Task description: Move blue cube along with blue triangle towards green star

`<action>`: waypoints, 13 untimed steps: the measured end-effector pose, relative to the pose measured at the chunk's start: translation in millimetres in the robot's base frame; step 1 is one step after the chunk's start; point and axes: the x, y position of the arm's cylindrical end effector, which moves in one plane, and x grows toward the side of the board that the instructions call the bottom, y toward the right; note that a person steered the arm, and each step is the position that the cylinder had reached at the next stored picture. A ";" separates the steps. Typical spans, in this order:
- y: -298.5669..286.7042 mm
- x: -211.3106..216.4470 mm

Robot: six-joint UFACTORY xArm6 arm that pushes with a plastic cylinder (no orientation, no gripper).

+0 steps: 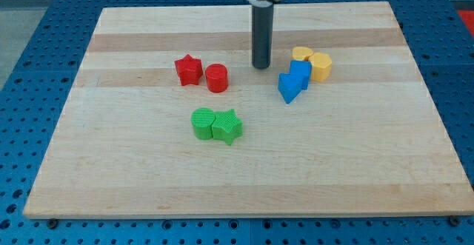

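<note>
The blue cube (pixel 301 73) and the blue triangle (pixel 288 87) touch each other right of the board's middle, the triangle at the cube's lower left. The green star (pixel 228 126) lies below the middle, touching a green round block (pixel 203 123) on its left. My tip (pixel 261 66) stands on the board just left of and slightly above the blue cube, a small gap apart from both blue blocks.
Two yellow blocks (pixel 302 53) (pixel 321 66) sit against the blue cube's upper right. A red star (pixel 188 69) and a red cylinder (pixel 216 78) lie to the left of my tip. The wooden board (pixel 111 163) rests on a blue perforated table.
</note>
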 end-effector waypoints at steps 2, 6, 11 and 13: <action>61.5 -2.6; 67.3 14.4; 51.5 88.4; 45.0 114.5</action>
